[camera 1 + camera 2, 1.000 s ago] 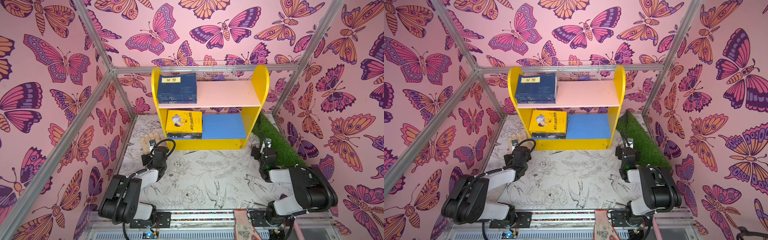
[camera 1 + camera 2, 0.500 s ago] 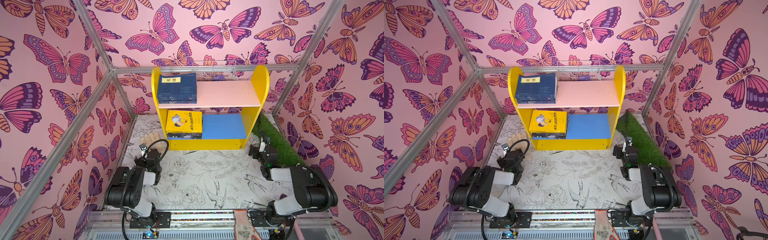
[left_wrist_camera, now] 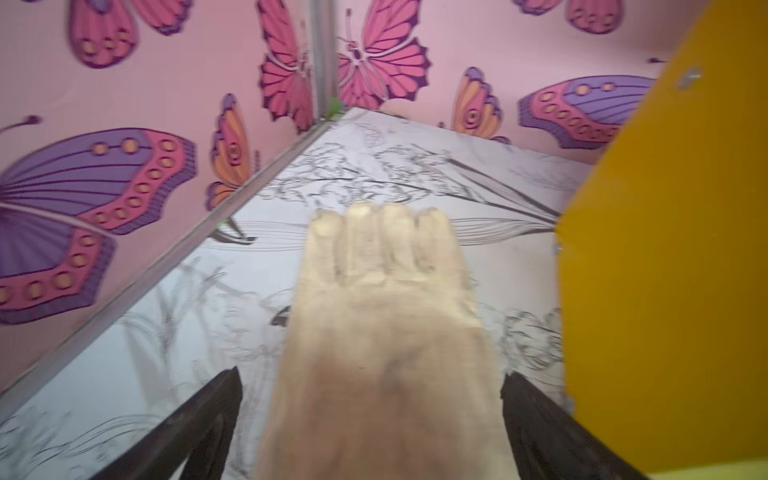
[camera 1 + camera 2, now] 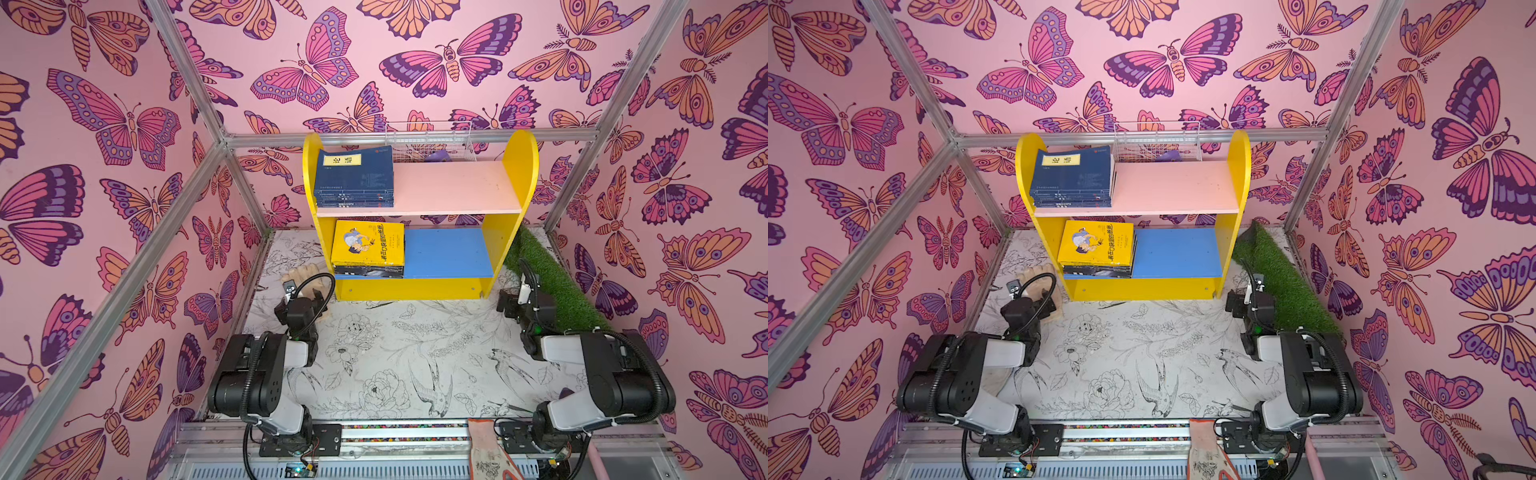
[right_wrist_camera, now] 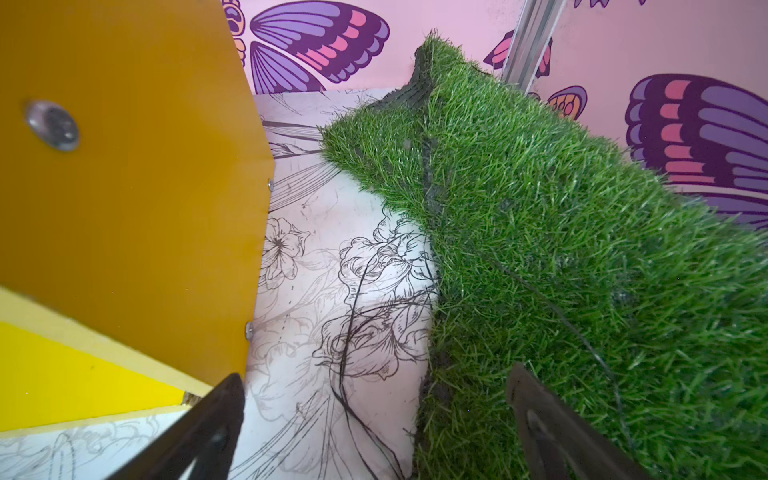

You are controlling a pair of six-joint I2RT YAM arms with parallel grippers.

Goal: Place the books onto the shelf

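The shelf [image 4: 519, 166] [image 4: 1237, 166] stands at the back. A stack of navy books [image 4: 355, 178] [image 4: 1073, 176] lies on the left of its pink upper board. A yellow cartoon book [image 4: 368, 245] [image 4: 1096, 245] tops a stack on the left of the blue lower board. My left gripper [image 4: 305, 291] [image 4: 1034, 297] [image 3: 371, 376] is open, low by the shelf's front left corner, its fingers on either side of a beige glove [image 3: 386, 291]. My right gripper [image 4: 517, 297] [image 4: 1246, 301] [image 5: 375, 374] is open and empty by the shelf's front right corner.
The beige glove [image 4: 297, 274] [image 4: 1032, 274] lies on the floor left of the shelf. A green grass mat [image 4: 552, 282] [image 5: 561, 228] leans along the right wall. A white wire basket [image 4: 428, 143] sits behind the shelf. Another glove [image 4: 486, 449] hangs over the front rail.
My left arm has folded back and more upright, its gripper staying over the glove. The right gripper has edged slightly towards the shelf. The books have not moved.
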